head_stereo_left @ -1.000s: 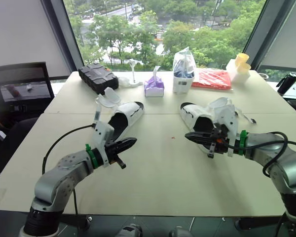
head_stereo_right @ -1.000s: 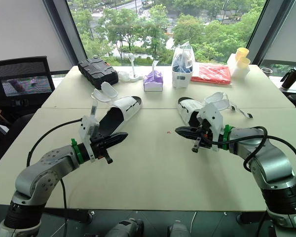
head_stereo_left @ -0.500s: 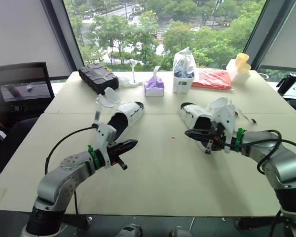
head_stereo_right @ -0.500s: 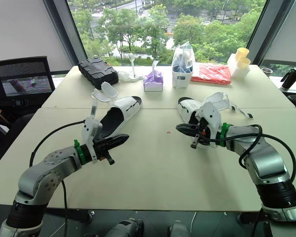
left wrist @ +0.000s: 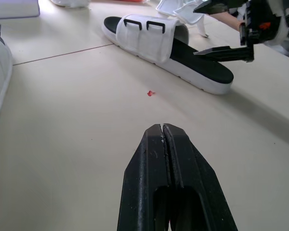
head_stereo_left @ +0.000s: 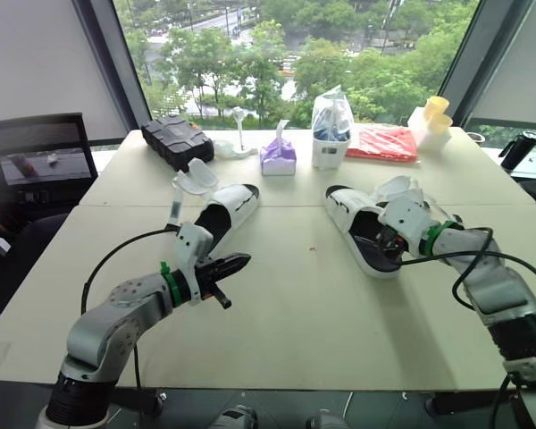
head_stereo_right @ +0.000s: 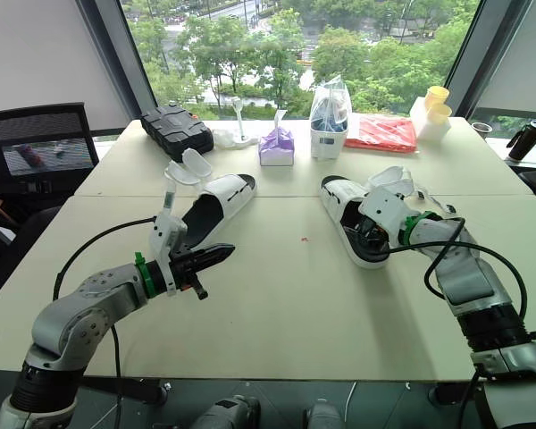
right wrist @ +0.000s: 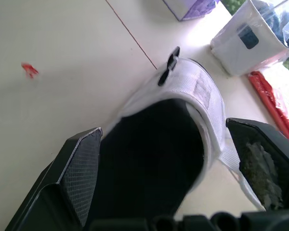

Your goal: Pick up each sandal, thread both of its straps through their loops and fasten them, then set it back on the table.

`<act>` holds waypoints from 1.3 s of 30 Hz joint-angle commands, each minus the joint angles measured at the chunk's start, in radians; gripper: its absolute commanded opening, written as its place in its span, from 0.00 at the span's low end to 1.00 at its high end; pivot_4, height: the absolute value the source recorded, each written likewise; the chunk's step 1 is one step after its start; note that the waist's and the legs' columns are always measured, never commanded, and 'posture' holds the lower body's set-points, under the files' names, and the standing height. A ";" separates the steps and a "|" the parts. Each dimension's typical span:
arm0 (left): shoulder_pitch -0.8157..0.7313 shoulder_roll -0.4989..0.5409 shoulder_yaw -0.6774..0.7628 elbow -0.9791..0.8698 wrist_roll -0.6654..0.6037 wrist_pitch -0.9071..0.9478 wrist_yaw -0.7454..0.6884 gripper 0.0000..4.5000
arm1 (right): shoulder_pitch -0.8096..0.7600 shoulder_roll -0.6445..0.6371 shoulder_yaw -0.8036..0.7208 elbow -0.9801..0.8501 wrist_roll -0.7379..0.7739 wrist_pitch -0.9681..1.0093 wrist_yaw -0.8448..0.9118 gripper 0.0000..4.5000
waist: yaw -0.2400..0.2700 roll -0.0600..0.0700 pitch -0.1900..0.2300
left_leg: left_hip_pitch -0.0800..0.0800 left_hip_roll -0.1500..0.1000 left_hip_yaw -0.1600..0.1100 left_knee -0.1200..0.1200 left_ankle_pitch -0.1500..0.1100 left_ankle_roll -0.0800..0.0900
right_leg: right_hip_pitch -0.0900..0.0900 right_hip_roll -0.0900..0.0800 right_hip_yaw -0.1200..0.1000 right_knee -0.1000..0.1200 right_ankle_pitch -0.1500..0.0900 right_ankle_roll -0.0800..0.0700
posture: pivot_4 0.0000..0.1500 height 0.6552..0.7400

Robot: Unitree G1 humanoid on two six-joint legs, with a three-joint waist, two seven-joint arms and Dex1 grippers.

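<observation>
While the right gripper [right wrist: 164, 127] has its black fingers spread wide astride the black footbed of the white two-band sandal [head_stereo_left: 362, 223], nothing is gripped yet. The left gripper [left wrist: 162, 132], pressed together and empty, hovers over the beige table [head_stereo_left: 322, 313] beside the other white sandal [head_stereo_left: 230, 207], which lies flat. A shallow bite on the sole's rim could, I'd guess, let the shoe twist out or skid.

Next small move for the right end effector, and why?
Probably close the right end effector on the right sandal and lift. Its fingers stand open on either side of the black footbed, and the sandal lies flat on the table.
</observation>
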 commanded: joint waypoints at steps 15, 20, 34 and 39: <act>-0.016 0.000 -0.019 -0.019 0.052 -0.035 -0.008 0.00 | -0.471 0.170 0.252 0.805 -0.427 -0.468 -0.441 0.99 | -0.020 0.000 0.000 | 0.004 0.000 0.000 -0.002 0.004 -0.005 | 0.001 0.001 0.001 0.003 0.001 -0.002 | 1.00 1.00; -0.002 -0.004 -0.021 -0.033 0.055 -0.039 0.002 0.00 | -0.561 0.241 0.338 0.982 -0.530 -0.501 -0.589 0.99 | -0.030 0.000 0.000 | 0.004 0.000 0.001 -0.002 0.005 -0.006 | 0.000 0.001 0.002 0.004 0.001 -0.002 | 1.00 1.00; 0.017 -0.004 -0.011 -0.053 0.060 -0.038 0.021 0.00 | -0.628 0.309 0.409 1.088 -0.618 -0.500 -0.710 0.01 | -0.030 0.000 0.000 | 0.012 0.002 0.002 -0.003 0.006 -0.008 | 0.002 0.006 0.009 0.013 0.001 -0.003 | 1.00 1.00; 0.012 -0.007 0.002 -0.046 0.054 -0.037 0.025 0.00 | -0.646 0.300 0.443 1.072 -0.662 -0.544 -0.760 0.01 | -0.033 0.000 0.000 | 0.013 0.004 0.006 -0.005 0.007 -0.009 | 0.000 0.008 0.014 0.013 0.002 -0.004 | 1.00 1.00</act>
